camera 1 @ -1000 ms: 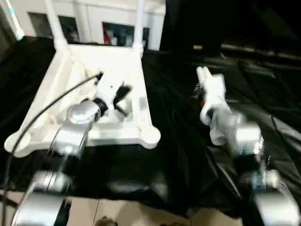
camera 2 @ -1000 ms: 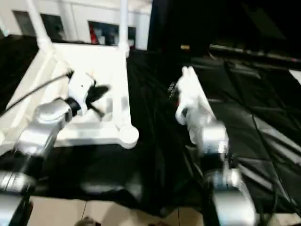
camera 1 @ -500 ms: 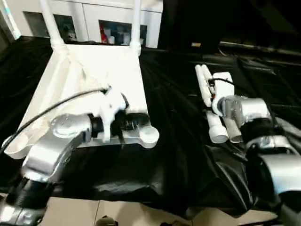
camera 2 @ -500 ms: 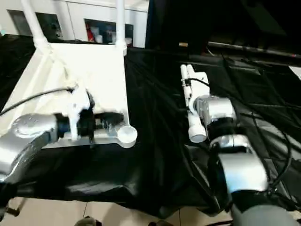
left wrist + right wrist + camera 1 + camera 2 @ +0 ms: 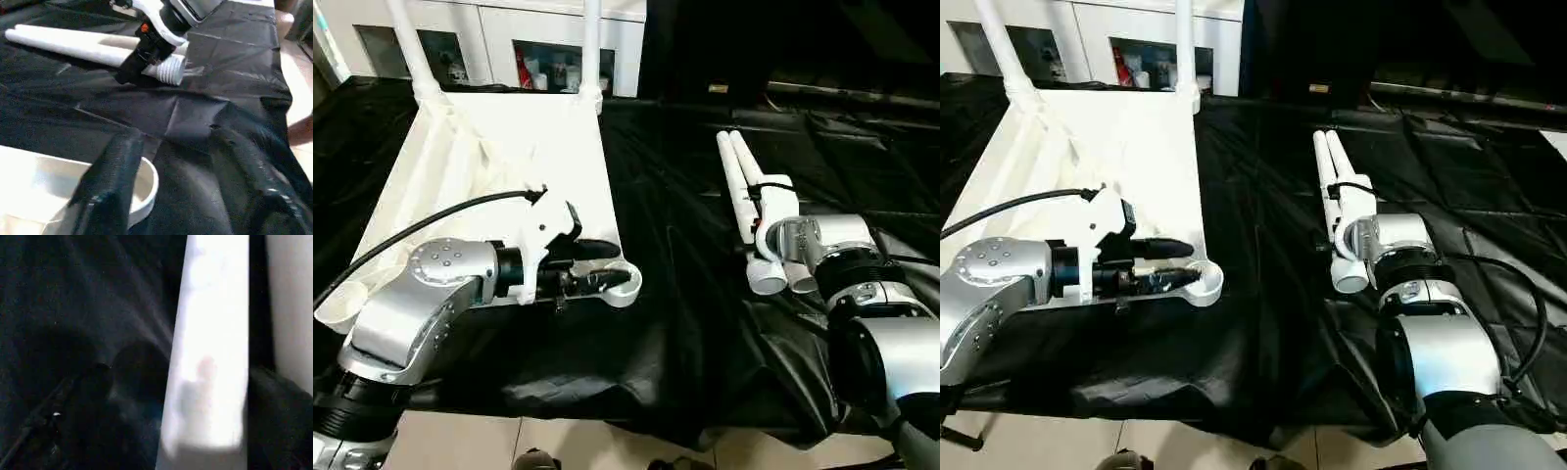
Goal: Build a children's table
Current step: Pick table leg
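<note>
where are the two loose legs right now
The two loose legs lie side by side on the black cloth, right of the tabletop, under the right gripper.

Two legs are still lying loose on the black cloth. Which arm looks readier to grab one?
Probably the right. The right gripper is down over the two loose legs, fingers open around one. The left gripper is at the tabletop's near corner socket, away from them.

This looks like an indoor robot test or demo room, not a home. A crinkled black plastic sheet [image 5: 685,323] is spread as a work surface over pale beige floor tiles [image 5: 558,441]. Against the far wall stands a white cabinet with glass doors [image 5: 543,49], small colourful objects on its shelves.
</note>
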`<state>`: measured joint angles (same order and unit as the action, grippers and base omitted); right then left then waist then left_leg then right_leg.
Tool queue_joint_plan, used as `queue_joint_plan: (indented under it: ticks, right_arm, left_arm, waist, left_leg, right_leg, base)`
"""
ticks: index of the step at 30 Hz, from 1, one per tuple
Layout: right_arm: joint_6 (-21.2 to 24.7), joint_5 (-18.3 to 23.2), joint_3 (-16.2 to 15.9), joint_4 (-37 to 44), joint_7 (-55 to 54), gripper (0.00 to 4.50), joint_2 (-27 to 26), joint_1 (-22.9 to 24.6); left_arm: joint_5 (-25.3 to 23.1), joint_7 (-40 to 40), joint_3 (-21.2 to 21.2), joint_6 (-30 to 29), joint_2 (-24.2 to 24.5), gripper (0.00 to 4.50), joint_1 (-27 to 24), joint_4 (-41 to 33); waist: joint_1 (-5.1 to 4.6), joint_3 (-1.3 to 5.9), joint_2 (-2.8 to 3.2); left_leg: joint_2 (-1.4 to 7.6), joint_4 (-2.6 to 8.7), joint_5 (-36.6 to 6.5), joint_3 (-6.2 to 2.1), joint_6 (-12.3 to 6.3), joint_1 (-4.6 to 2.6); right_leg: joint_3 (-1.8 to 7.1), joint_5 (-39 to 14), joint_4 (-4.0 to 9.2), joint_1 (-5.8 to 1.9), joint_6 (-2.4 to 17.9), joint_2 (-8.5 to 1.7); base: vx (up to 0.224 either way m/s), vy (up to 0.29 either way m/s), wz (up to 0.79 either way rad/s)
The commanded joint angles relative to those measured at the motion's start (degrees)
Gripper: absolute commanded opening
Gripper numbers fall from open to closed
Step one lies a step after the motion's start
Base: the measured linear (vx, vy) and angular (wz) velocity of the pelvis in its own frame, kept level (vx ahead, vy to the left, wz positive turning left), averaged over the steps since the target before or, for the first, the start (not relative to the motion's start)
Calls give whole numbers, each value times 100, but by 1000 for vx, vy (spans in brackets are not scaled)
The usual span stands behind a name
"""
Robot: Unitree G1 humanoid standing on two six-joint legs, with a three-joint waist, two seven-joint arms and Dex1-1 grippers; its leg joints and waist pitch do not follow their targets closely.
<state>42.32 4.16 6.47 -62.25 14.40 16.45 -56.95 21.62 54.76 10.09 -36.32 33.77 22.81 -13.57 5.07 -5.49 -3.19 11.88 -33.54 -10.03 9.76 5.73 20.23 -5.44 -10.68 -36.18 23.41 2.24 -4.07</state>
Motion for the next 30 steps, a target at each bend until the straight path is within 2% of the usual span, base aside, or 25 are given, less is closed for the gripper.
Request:
queue_joint_plan:
  ticks: [1,5,6,10,17,20,22,23,28,30]
  right_arm:
    - [119,101,107,-157,130,450,28,-88]
    - [152,96,113,-171,199,450,-40,-105]
    - [159,105,109,-168,208,450,-44,-107]
    - [188,168,106,-155,255,416,-97,-143]
    - [203,108,42,-211,368,351,-92,-103]
    - [201,106,34,-216,388,328,-75,-80]
    - [189,109,41,-228,378,321,-49,-60]
    - [170,109,52,-238,364,303,-32,-49]
    - [124,120,96,-243,336,260,-3,-22]
    - [117,122,107,-242,339,244,1,-15]
  left_arm:
    - [36,23,74,-58,51,294,68,-189]
    - [51,29,64,-72,57,314,81,-213]
    - [53,32,61,-78,57,339,82,-216]
    - [70,42,29,-94,79,356,66,-247]
    - [0,-122,39,-166,35,430,30,-301]
    - [-122,-264,97,-228,12,445,46,-278]
    - [-375,-488,199,-227,2,449,65,-220]
    - [-493,-624,232,-198,-43,450,82,-163]
    - [-588,-950,123,94,-301,450,98,3]
    - [-577,-1032,76,148,-381,450,101,38]
  waist:
    - [11,483,127]
    - [13,476,125]
    - [18,481,123]
    - [21,496,122]
    - [31,523,110]
    - [31,540,108]
    - [36,537,115]
    - [33,533,111]
    - [41,530,144]
    - [52,539,139]
  left_leg:
    - [102,339,-916,1,267,7]
    - [104,337,-981,1,276,3]
    - [102,334,-964,2,273,4]
    - [104,329,-871,1,265,8]
    - [103,319,-790,4,271,16]
    - [108,311,-799,3,282,18]
    - [107,307,-833,-1,287,14]
    - [104,306,-851,0,289,17]
    - [94,294,-1022,-9,325,15]
    - [94,289,-1037,-12,312,15]
  right_leg:
    - [356,-641,342,-375,1138,-370]
    - [355,-831,359,-367,1110,-377]
    - [356,-834,358,-369,1102,-376]
    - [354,-697,335,-371,1120,-373]
    - [352,-601,316,-387,1150,-377]
    - [354,-620,317,-396,1131,-380]
    - [353,-707,327,-387,1090,-381]
    - [354,-745,328,-386,1075,-380]
    - [348,-968,365,-376,1039,-383]
    - [345,-997,359,-375,1037,-385]
  base:
    - [0,0,0]
    - [0,0,0]
    - [0,0,0]
    - [0,0,0]
    - [0,0,0]
    - [0,0,0]
    - [0,0,0]
    - [0,0,0]
    - [0,0,0]
    - [0,0,0]
